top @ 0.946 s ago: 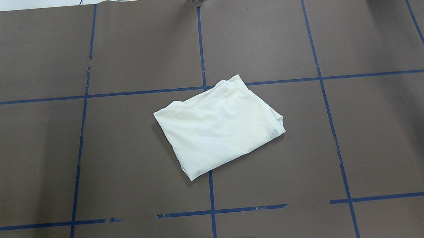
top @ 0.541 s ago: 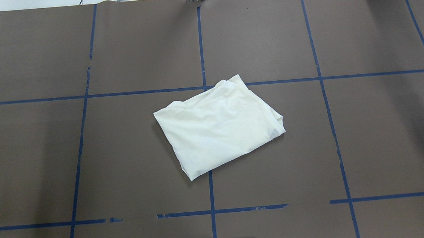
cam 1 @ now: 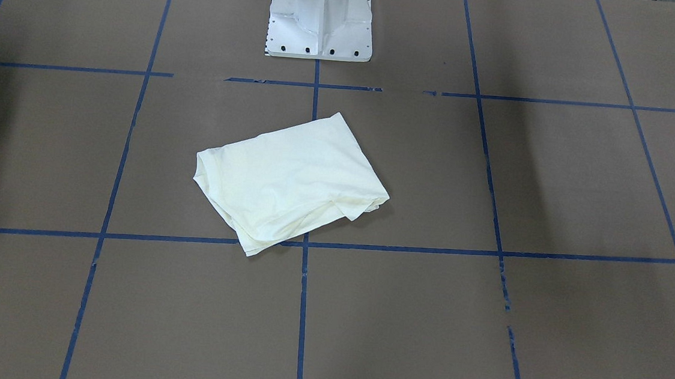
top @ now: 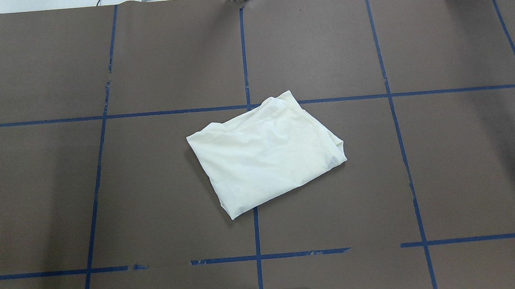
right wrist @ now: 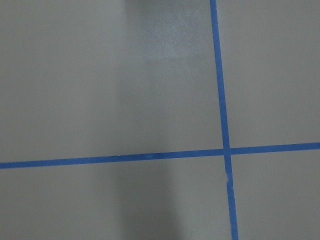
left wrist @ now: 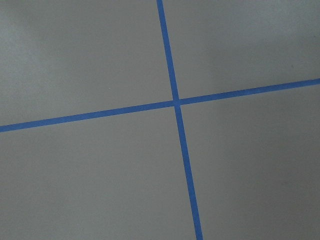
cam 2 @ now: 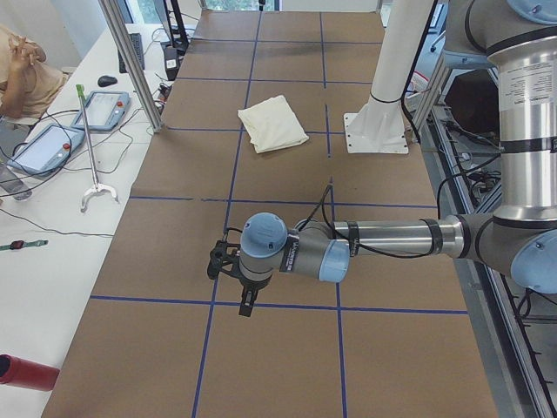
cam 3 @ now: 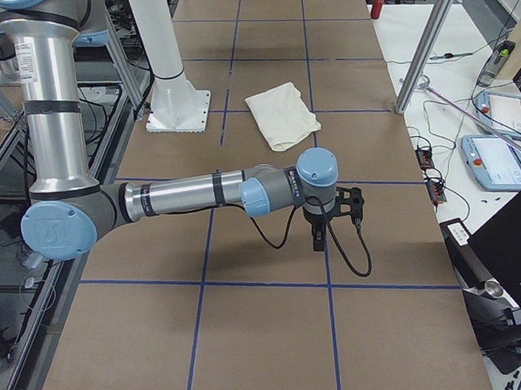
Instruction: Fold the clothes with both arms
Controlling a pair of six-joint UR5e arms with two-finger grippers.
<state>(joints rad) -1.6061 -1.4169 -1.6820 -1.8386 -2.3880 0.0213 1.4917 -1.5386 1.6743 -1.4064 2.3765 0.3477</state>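
Note:
The clothes (top: 265, 153) are one cream shirt folded into a rough, slightly skewed rectangle, lying plain side up at the table's middle (cam 1: 290, 180), (cam 2: 272, 124), (cam 3: 282, 113). Neither arm touches it. In the exterior left view the left arm stretches low over the table's near end, with the left gripper (cam 2: 246, 305) pointing down, far from the shirt. The right gripper (cam 3: 318, 240) hangs the same way over the opposite end. I cannot tell whether either gripper is open or shut. Both wrist views show only brown table and blue tape.
The white pedestal base (cam 1: 321, 19) stands just behind the shirt. Blue tape lines (top: 242, 49) grid the brown table. A side bench carries tablets (cam 2: 48, 144), cables and a red cylinder (cam 2: 26, 373), with a person's arm (cam 2: 17, 70) at its far end.

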